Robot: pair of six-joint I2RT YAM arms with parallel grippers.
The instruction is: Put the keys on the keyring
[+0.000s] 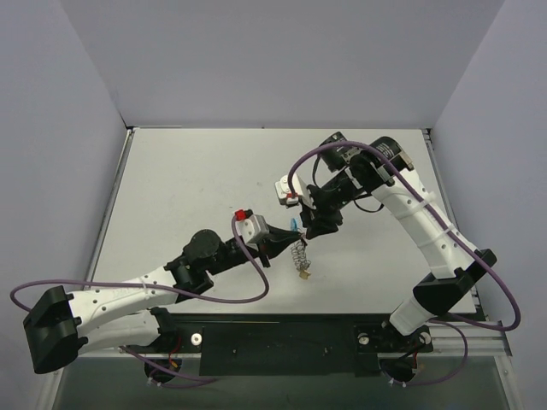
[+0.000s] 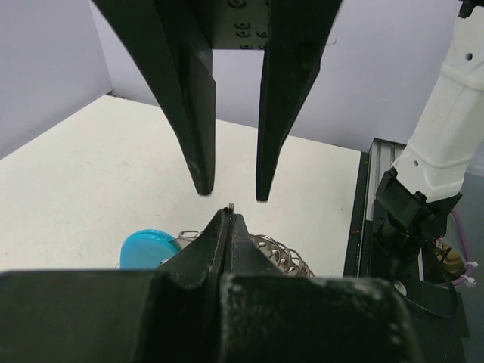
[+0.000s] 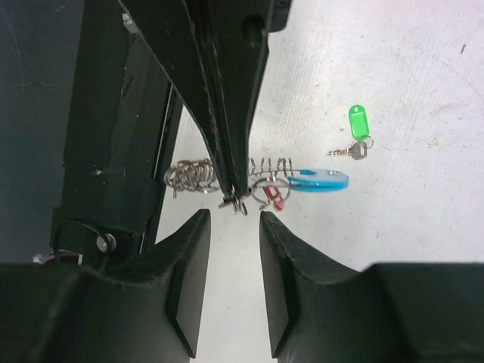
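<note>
Two claws meet mid-table (image 1: 188,188) in the top view. The left claw (image 1: 288,247) comes in from lower left and the right claw (image 1: 314,229) from the right, with the keyring (image 1: 297,254) just under both. The coil's long axis runs roughly top-to-bottom of frame, slightly tilted, with the yellow tag (image 1: 303,273) at the lower end. No key shows here.

Left wrist view: left claw is pinched tight on one thin wire end of the keyring at frame centre. The rest of the coil and the blue tag (image 2: 150,246) sit lower. Right claw hangs from the top, jaws narrowly parted with nothing between them, tips just above the pinched wire.

Right wrist view: coil lies left-right across mid-frame, blue tag and red tag (image 3: 274,195) at its right end. The green-tagged key (image 3: 357,128) lies flat on the table at upper right, apart from the ring. Its long axis is up-down, tag on top, blade poking left.

Risks, my read:
- The grip is on a sliver of wire, so a sideways tug from the right claw probably pops it free.
- If the right claw closes here, it may clamp the left fingertips rather than the wire.
- The coil looks floppy and could sag off axis, and the tags could snag.
</note>
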